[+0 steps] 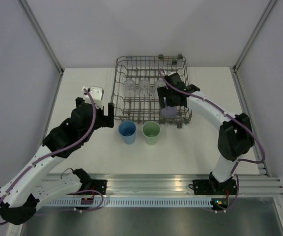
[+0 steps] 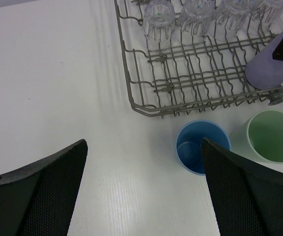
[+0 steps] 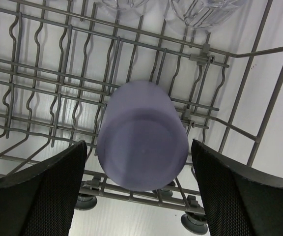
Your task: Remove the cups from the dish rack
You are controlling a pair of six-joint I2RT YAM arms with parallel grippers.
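Lilac plastic sits right under the right gripper (image 3: 137, 142): the lilac cup (image 3: 142, 140) stands upside down, base up, in the near right corner of the dish rack (image 1: 115, 83), wedged among the tines (image 3: 63, 64). The black fingers (image 3: 43, 191) are spread wide on either side of it, and we see no contact with its wall. We judge the step in hand to be the grasp on this cup.

Two cups are out on the table (image 1: 82, 98), upright and just beside each other in front of the rack's near edge: the blue cup (image 1: 127, 132) on the left and the green cup (image 1: 151, 132) on the right. A row of clear glasses (image 2: 158, 19) waits along the far part of the rack, apparently mouth down. The left gripper (image 2: 144, 140) hovers over the table near the rack's near left corner, jaws wide apart and holding nothing.

We expect the lilac cup to be light and fairly stiff, with a smooth wall that could slip. Its taper means a grip near the base may slide off. We would take it across the body, below the base, with both pads flat on the wall. It should go straight up, so that the rim clears the wires before it moves sideways. The glasses look harder and more fragile, and harder to see; they would call for a gentler squeeze
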